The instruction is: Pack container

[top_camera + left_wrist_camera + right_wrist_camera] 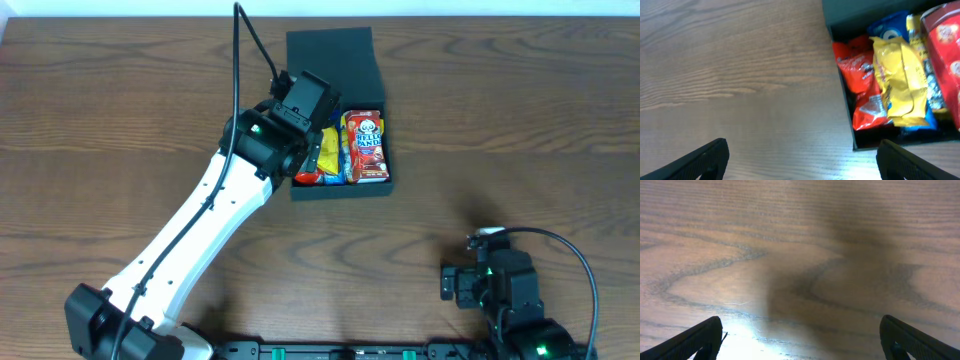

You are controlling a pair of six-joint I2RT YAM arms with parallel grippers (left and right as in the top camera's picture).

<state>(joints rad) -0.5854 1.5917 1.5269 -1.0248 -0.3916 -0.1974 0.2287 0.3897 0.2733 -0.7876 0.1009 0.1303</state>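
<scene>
The dark teal-green container (340,191) lies at the table's middle back, its flap lid (333,65) open and folded away behind it. Inside it are a red packet (862,85), a yellow packet (900,80), a blue packet (890,25) and a red carton (365,145). My left gripper (305,155) hovers over the container's left wall (840,85), open and holding nothing; in the left wrist view its fingertips (710,157) straddle bare wood and the box's front left corner. My right gripper (455,283) rests open and unloaded over bare table near the front right.
The brown wood-grain table (120,90) stretches on all sides of the container. The left arm's white link (200,220) runs diagonally from the front left. A black cable (245,50) arcs above the left wrist. The right wrist view holds only wood (800,255).
</scene>
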